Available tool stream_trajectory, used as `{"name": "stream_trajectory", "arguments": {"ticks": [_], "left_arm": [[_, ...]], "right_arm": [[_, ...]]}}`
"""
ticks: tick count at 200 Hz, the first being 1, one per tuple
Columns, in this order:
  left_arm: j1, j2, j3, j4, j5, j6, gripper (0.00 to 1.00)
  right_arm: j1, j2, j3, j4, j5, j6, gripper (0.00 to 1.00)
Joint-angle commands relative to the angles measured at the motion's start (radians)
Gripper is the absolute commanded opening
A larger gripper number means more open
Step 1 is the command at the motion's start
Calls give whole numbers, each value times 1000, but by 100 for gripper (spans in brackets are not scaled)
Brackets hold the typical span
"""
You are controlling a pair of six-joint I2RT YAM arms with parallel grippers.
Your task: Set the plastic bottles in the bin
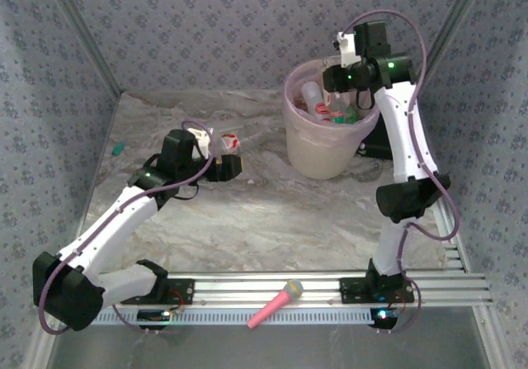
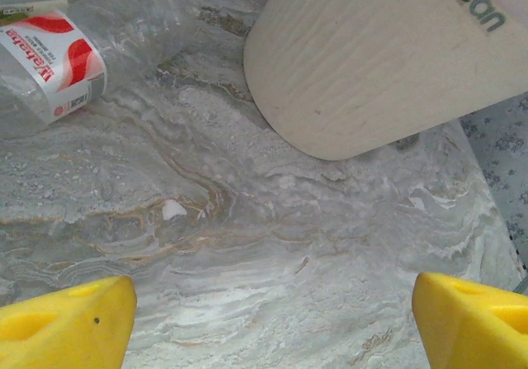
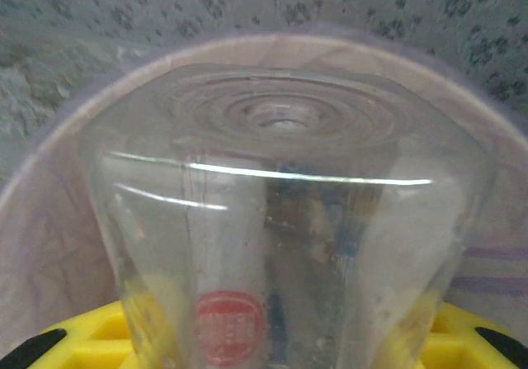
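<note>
Marble-patterned table [image 1: 272,220] between floral walls: several bottles [image 1: 318,96] already lie in the bin [image 1: 313,150]. My right end effector [image 1: 361,98] hangs over it, pinching a clear bottle [image 3: 280,220]. My left end effector [image 2: 272,319], spread wide, faces a red-labelled bottle [image 2: 49,63] lying on the table near the bin, not yet collected.

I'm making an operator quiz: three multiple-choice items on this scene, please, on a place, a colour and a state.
1. Where is the pink microphone? A in the bin; B on the rail between the arm bases; C by the far wall.
2. The left gripper has fingers coloured: A yellow; B black; C green.
3. The right gripper is: A open, empty; B shut on a clear bottle; C resting on the table.
Answers: B, it lies on the rail; A, yellow tips in the left wrist view; B, the bottle sits between its fingers.
</note>
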Motion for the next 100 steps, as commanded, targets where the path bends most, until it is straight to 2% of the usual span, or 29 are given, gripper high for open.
{"name": "stream_trajectory", "arguments": {"ticks": [1,100], "left_arm": [[-2,-9,38,-30,-18,15,86],[-3,5,51,-33,-19,18,85]], "right_arm": [[-2,50,14,-80,-16,-43,35],[10,238,-21,-155,-50,-53,37]]}}
